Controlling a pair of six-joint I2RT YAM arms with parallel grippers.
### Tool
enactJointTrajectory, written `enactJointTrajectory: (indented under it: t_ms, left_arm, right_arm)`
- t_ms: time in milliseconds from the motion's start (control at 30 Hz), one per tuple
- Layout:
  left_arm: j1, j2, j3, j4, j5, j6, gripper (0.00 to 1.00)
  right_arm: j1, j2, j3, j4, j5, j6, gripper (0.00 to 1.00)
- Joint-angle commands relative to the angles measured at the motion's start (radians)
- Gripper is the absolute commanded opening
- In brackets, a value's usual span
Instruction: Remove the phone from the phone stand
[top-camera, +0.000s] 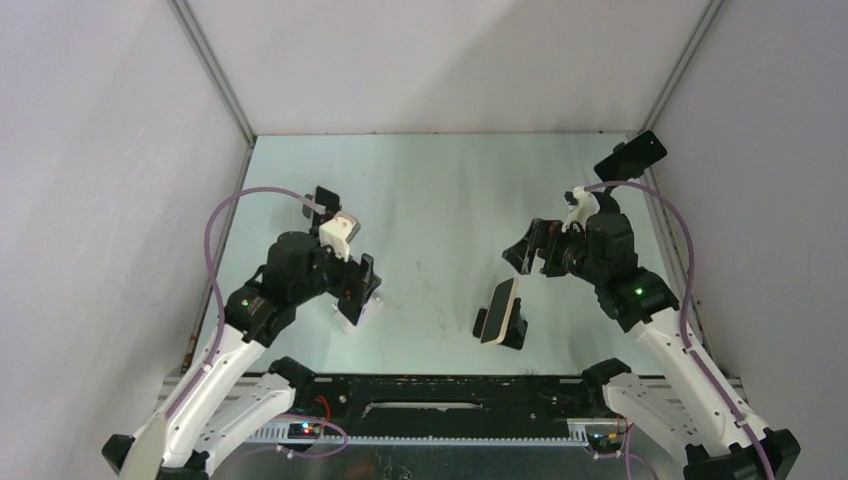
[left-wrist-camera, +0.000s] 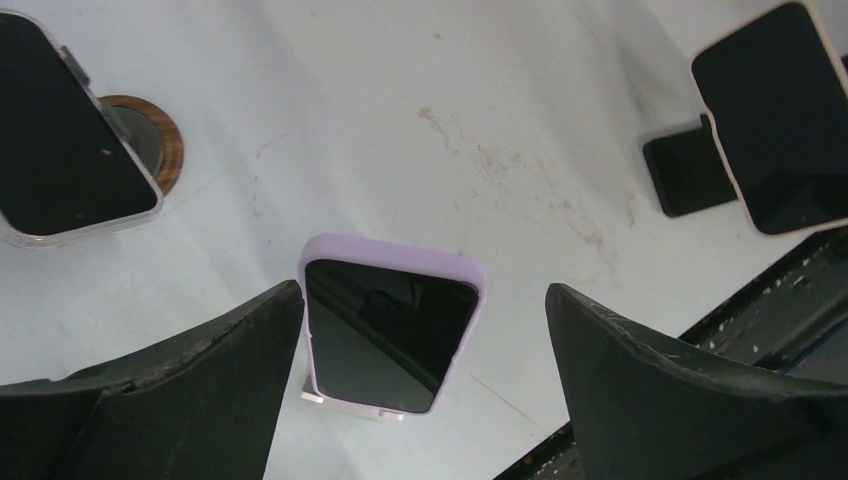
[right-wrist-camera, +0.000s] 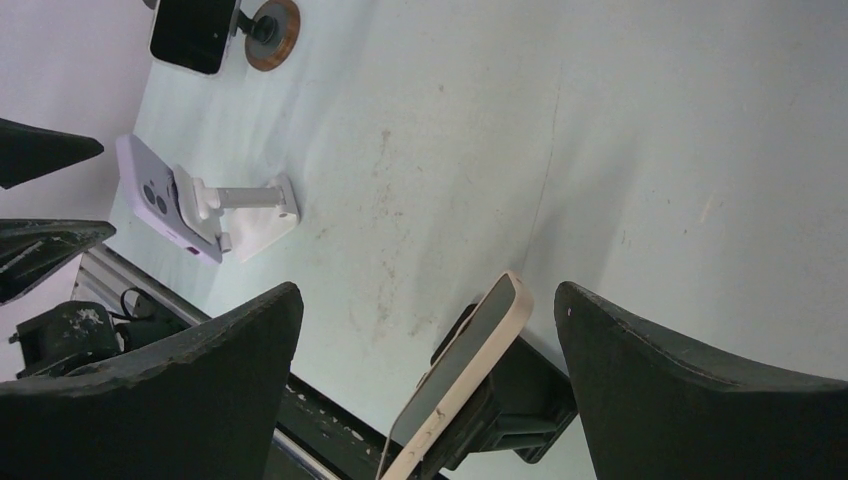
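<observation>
On the table, the purple phone hides most of its stand.

Lilac-cased phone, screen dark, sat tilted back on a white plastic stand with a thin arm, at the near left of the pale counter. Cream-cased phone, screen also dark, leaned on a low black stand near the front edge, right of centre. Both were still seated on their stands. A third phone in a clear case rested on a stand with a round wooden base at the far left.
</observation>
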Motion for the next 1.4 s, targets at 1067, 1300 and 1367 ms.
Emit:
enactJointTrajectory:
  t_ms: [1067, 1300, 1367]
  left_arm:
    - [0.079, -0.014, -0.126, 0.245, 0.162, 0.195, 0.98]
    - [0.093, 0.015, -0.133, 0.265, 0.183, 0.182, 0.98]
    - [0.094, 0.019, -0.14, 0.275, 0.195, 0.176, 0.98]
  right_arm:
    - [0.014, 0.004, 0.016, 0.011, -0.014, -0.093, 1.0]
    - [0.014, 0.009, 0.015, 0.007, -0.016, -0.093, 1.0]
    - [0.014, 0.009, 0.016, 0.004, -0.013, -0.094, 1.0]
